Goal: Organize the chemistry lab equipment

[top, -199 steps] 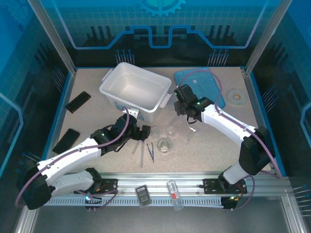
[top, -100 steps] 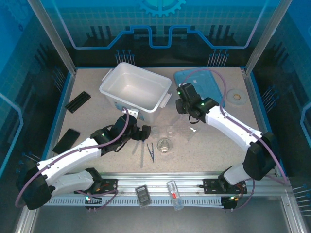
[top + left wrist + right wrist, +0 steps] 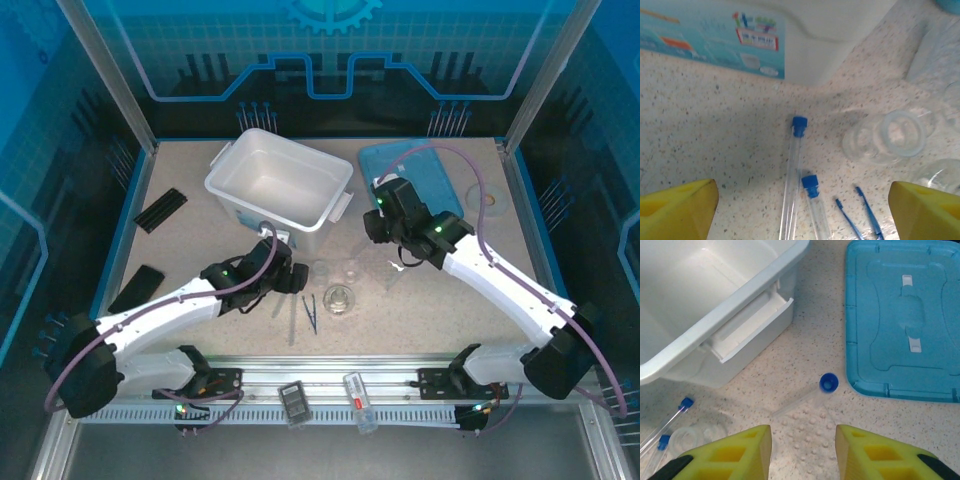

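Left wrist: left gripper [image 3: 802,210] jaws were spread wide, empty, above two blue-capped tubes [image 3: 794,175] lying on desk [image 3: 715,125] by white bin [image 3: 840,40]. Right wrist: right gripper [image 3: 802,450] jaws parted, empty, over third tube [image 3: 801,400] beside light-blue lid [image 3: 900,315]. Tubes likely light, slick, fragile; pinch mid-body, gently.

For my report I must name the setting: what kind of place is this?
Probably a robot test cell staged as a chemistry bench: aluminium posts, blue panels, blue-capped tubes near a white bin.

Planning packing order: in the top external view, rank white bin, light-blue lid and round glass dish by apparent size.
1. white bin
2. light-blue lid, partly covered
3. round glass dish
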Available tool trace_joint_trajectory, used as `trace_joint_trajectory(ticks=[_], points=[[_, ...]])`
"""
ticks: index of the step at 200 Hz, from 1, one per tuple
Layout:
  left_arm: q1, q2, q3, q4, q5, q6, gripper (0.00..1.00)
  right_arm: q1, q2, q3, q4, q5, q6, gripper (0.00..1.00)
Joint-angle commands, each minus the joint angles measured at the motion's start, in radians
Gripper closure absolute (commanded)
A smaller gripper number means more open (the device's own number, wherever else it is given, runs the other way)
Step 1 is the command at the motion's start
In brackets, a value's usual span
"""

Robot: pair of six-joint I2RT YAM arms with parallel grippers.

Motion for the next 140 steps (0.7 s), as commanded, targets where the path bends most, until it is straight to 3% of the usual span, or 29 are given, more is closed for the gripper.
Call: trace_joint_trajectory(ticks=[1, 78, 140], points=[[0.007, 0.015, -0.006, -0.069, 0.003, -0.062, 0.13, 0.016, -0.040, -0.030, -0.055, -0.006, -0.003, 0.61], [0.010, 0.045, -0.071, -0.196, 0.045, -0.189, 0.24, 0.022, -0.082, -0.081, -0.074, -0.013, 0.010, 0.62], [0.016, 0.144, -0.080, -0.170, 0.089, -0.192, 0.32, 0.026, -0.064, -0.101, -0.039, -0.024, 0.025, 0.64]])
